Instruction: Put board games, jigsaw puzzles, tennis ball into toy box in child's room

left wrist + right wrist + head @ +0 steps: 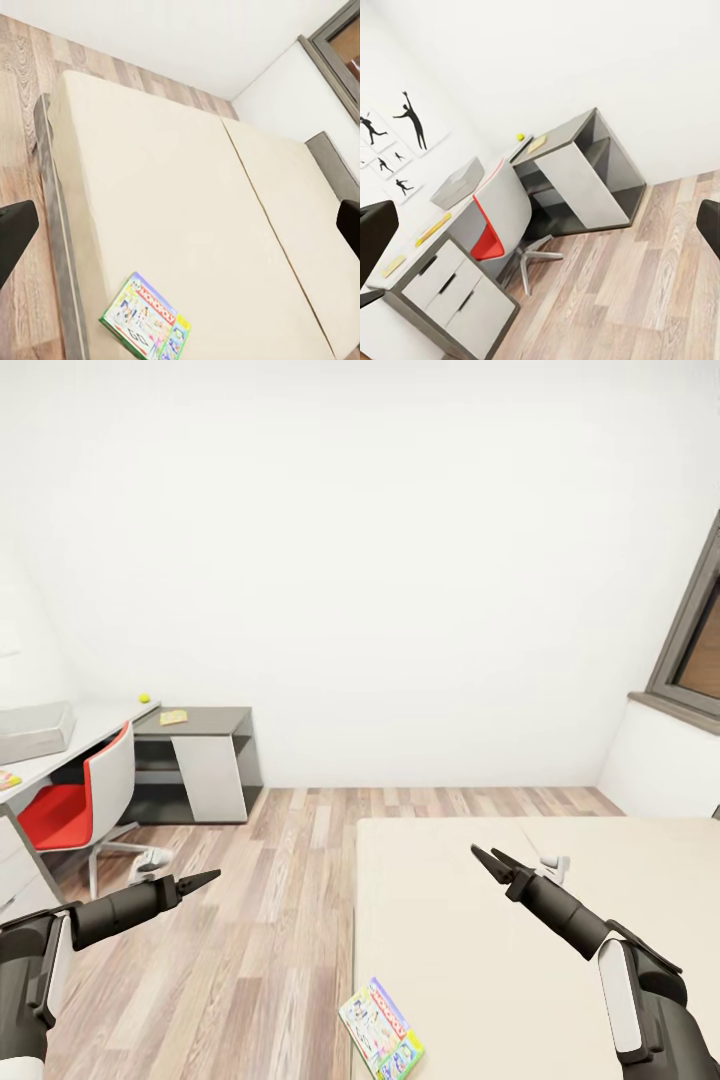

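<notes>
Toy box on counter, contents not visible. Board game on bed, below and between both arms. Left fingers and right fingers released, holding nothing.

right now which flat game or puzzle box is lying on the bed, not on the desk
The white-and-green Monopoly box lies near the bed's corner. The yellowish flat box sits on the desk's dark section, near the tennis ball.

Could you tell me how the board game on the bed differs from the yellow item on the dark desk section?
The board game lies at the bed's near edge, close to the robot; the yellow item sits far off on the dark desk section. The game shows multicoloured print, the item looks plain yellow. The game looks larger, perhaps only from nearness. Both lie flat.
</notes>
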